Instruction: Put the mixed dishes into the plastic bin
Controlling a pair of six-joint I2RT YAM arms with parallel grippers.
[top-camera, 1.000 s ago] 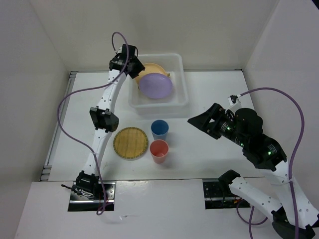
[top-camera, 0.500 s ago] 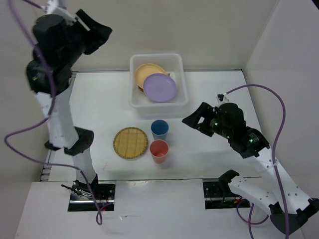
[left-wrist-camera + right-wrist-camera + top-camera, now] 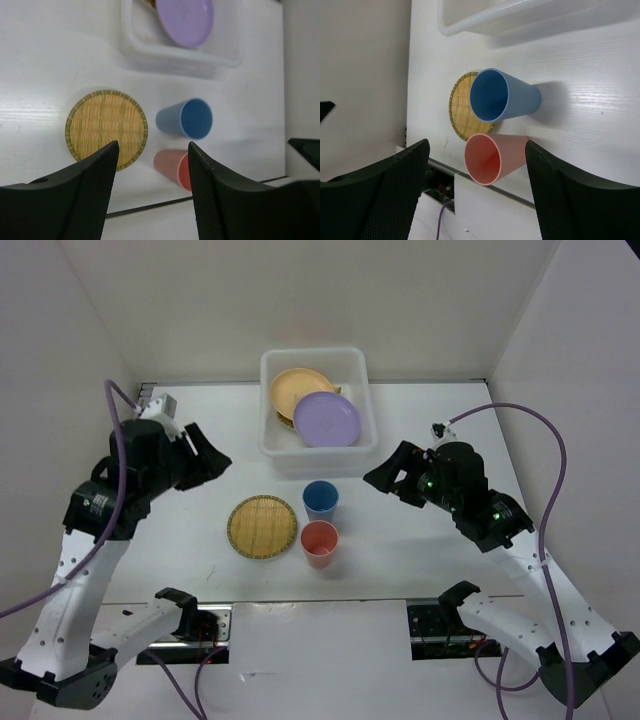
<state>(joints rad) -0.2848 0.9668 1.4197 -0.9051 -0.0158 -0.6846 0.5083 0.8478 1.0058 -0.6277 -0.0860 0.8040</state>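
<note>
- Black-fingered left gripper (image 3: 212,465) is being held above the table (image 3: 230,415), left of the loose dishes; its jaws are being held well apart and nothing is being gripped.
- Straw-coloured woven plate (image 3: 262,527) is being left flat on the table, near that gripper and outside the bin; it is being judged the likely next pick on this side.
- For a clean pick, the rim is best being approached at a slant, with one finger being slid under the edge, since little is being offered to pinch on a flat plate.
- White plastic bin (image 3: 312,352) is being used at the far middle; the pale orange plate (image 3: 296,388) and lavender plate (image 3: 327,420) are being held inside it, lavender overlapping orange.
- Upright blue cup (image 3: 320,499) and red cup (image 3: 319,543) are being left on the table, just beside each other; whether they touch cannot be told.
- Care is being called for: with a wide approach to either cup, a knock to its neighbour is being risked.
- Black right gripper (image 3: 378,480) is being held near the blue cup, to its right, jaws spread wide, nothing being carried.
</note>
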